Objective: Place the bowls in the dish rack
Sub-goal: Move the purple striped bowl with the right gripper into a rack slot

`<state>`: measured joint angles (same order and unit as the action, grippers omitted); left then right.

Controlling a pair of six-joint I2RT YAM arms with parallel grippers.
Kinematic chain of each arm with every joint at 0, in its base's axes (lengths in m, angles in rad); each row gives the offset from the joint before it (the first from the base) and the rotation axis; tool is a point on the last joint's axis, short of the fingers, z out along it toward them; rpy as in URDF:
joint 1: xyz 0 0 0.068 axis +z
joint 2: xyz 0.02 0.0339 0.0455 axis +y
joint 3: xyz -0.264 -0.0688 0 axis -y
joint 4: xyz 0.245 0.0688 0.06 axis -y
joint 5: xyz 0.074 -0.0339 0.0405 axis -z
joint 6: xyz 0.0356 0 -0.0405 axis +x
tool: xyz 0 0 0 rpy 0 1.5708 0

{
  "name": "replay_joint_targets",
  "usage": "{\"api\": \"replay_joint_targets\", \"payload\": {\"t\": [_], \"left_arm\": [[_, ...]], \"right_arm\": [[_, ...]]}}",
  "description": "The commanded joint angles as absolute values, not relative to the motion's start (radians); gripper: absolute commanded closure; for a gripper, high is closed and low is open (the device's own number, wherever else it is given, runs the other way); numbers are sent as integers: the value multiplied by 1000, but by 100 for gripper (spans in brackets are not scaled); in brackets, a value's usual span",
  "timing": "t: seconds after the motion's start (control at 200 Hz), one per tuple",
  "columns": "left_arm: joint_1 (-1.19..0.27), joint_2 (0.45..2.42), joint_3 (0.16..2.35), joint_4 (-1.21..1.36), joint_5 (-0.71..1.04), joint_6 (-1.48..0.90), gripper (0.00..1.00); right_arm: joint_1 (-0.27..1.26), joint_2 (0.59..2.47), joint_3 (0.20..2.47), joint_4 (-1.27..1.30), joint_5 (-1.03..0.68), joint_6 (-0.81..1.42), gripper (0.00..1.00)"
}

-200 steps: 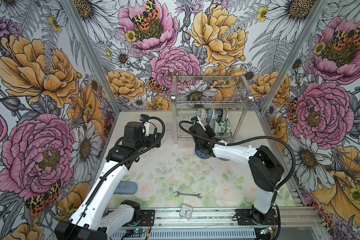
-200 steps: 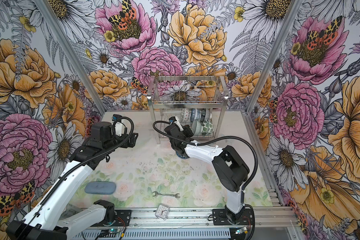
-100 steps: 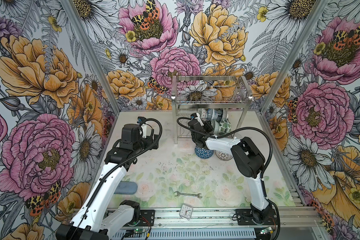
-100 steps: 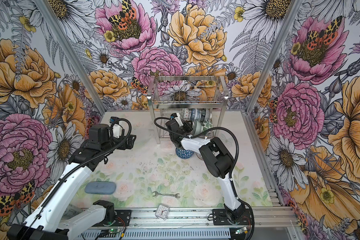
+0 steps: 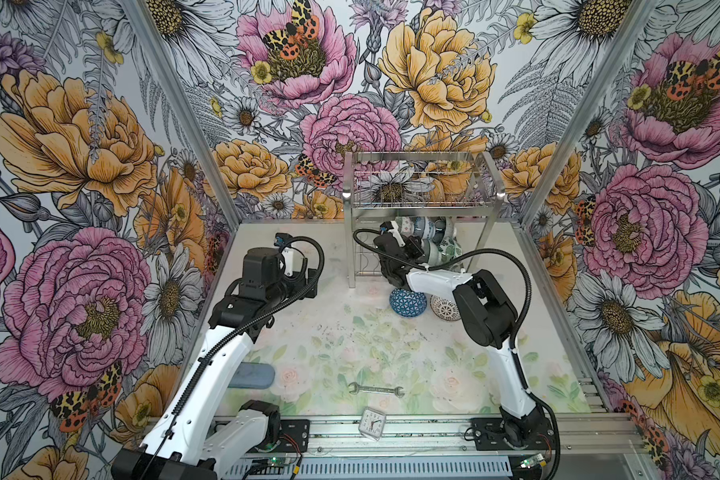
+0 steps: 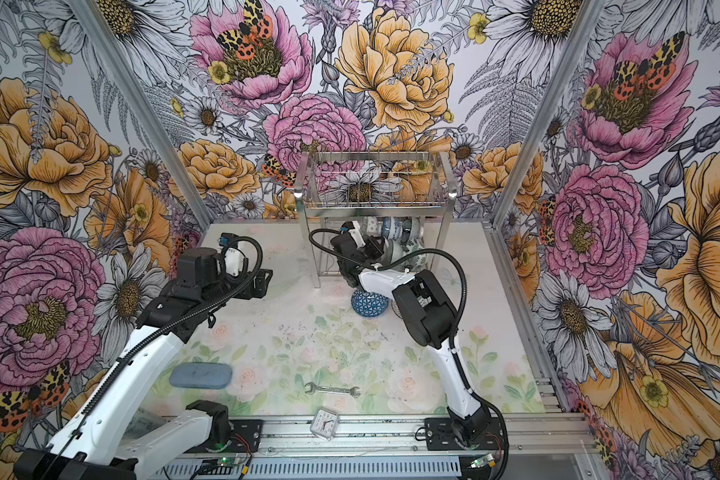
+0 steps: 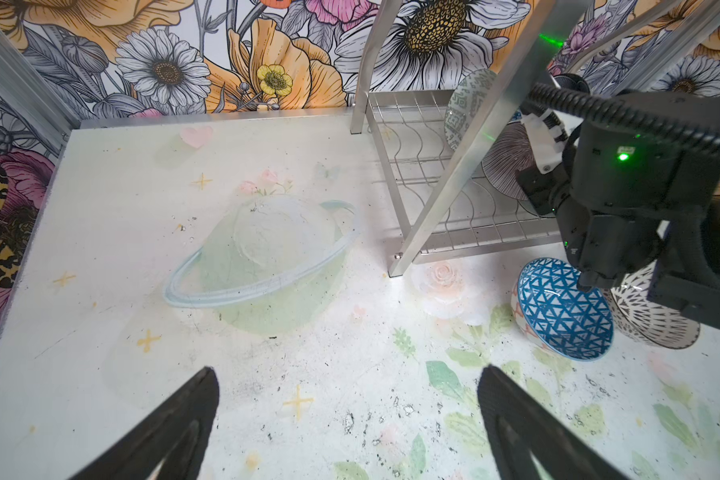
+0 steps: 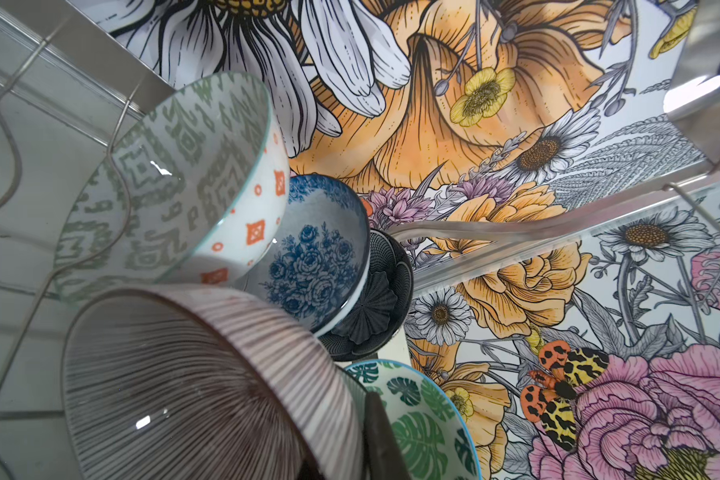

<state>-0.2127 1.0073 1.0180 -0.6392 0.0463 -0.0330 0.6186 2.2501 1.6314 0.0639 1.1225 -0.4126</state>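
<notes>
The right claw [image 5: 416,248] reaches into the lower wavy tier of the rack [image 5: 422,204], jaws pressed almost together. As far as the cramped wrist view shows, it is pinching the rim of the striped bowl [image 8: 192,374] to stand it on edge beside the leaf bowl [image 8: 420,419], like the green bowl [image 8: 171,178], floral bowl [image 8: 316,257] and dark bowl [image 8: 379,299] leaning in the wires behind. Two bowls are not yet loaded: the blue bowl [image 7: 566,311] and speckled bowl [image 7: 649,320] sit side by side on the bench [image 7: 100,249] just before the rack. The left claw [image 7: 346,415] hangs spread and empty over bare bench, likely parked out of the right arm's way.
</notes>
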Motion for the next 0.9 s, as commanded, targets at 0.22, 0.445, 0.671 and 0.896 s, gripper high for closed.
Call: {"api": "replay_joint_targets", "payload": {"t": [0.22,0.445,0.671,0.896], "left_arm": [[-205,986,1006,-612,67,-16,1],[-205,985,1006,-612,66,-15,1],[-204,983,1004,-612,66,-15,1],[-204,983,1004,-613,64,-12,1]], "right_arm": [[638,2282,1660,37,1104,-357,100],[653,2286,1643,32,1091,-347,100],[660,2262,1634,-5,1071,-302,88],[661,2205,1611,-21,1039,-267,71]]}}
